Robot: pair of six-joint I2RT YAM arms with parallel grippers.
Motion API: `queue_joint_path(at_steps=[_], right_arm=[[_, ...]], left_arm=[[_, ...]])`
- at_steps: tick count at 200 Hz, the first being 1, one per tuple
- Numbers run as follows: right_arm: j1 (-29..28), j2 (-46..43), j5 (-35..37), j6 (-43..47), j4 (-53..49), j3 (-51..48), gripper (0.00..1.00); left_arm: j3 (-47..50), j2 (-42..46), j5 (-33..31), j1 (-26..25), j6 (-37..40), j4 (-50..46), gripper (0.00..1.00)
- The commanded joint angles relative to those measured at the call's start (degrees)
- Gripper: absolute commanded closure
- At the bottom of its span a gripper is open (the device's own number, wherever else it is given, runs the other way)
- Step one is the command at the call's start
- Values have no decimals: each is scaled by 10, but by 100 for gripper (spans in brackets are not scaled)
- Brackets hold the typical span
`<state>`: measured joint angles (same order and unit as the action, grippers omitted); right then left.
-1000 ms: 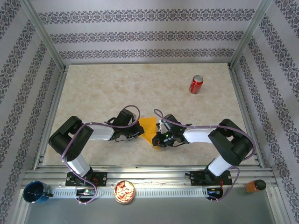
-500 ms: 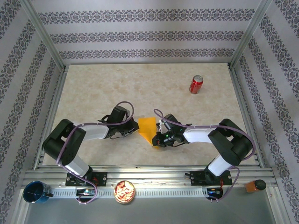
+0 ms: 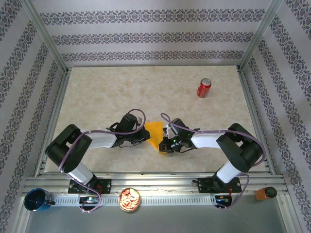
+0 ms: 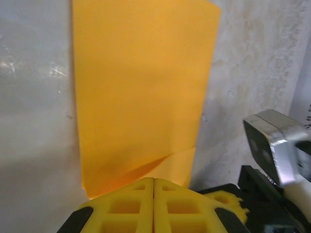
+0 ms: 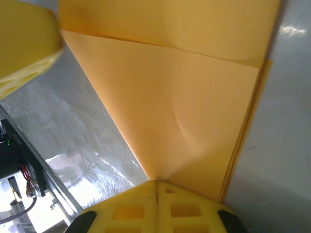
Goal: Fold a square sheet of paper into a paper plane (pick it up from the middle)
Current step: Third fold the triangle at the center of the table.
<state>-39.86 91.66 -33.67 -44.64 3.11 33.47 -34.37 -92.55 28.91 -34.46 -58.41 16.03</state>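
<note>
Orange-yellow sheet of paper (image 3: 154, 135), thin and matte, lies folded into a narrow creased shape that tapers to a point at its near end. It rests flat on the table, closer to the near edge than the far one and about midway between the left and right edges. The right wrist view shows a sharp diagonal crease across the sheet (image 5: 184, 121) and stacked layer edges down one side. The left wrist view shows a smooth upper panel (image 4: 141, 87) with a small flap lifting by the fingertips.

The left gripper (image 3: 145, 137) has its ribbed yellow plastic fingers (image 4: 131, 204) pressed together, their tips at the paper's left edge. The right gripper (image 3: 163, 145) is closed too, its yellow fingers (image 5: 184, 208) meeting where the paper's near point ends. Whether either pair nips the paper cannot be told.

The pale marble-patterned table (image 3: 107, 92) is glossy. A red cylindrical metal soda can (image 3: 203, 88) stands upright near the far right corner, well apart from the paper.
</note>
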Motion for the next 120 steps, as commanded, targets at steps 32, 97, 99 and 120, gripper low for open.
queue_joint_path(at_steps=[32,97,99,120], right_arm=[[5,-3,24,6,-63,-5,92],[-1,-44,4,-15,-43,41,87],[-1,-42,4,-16,-43,43,87],[-10,-16,14,-27,-40,63,86]], left_arm=[[46,-54,-5,-2,-3,87,94],[71,-52,-13,-2,-12,72,97],[71,-52,-13,-2,-12,72,97],[71,-48,-12,-2,-15,72,97]])
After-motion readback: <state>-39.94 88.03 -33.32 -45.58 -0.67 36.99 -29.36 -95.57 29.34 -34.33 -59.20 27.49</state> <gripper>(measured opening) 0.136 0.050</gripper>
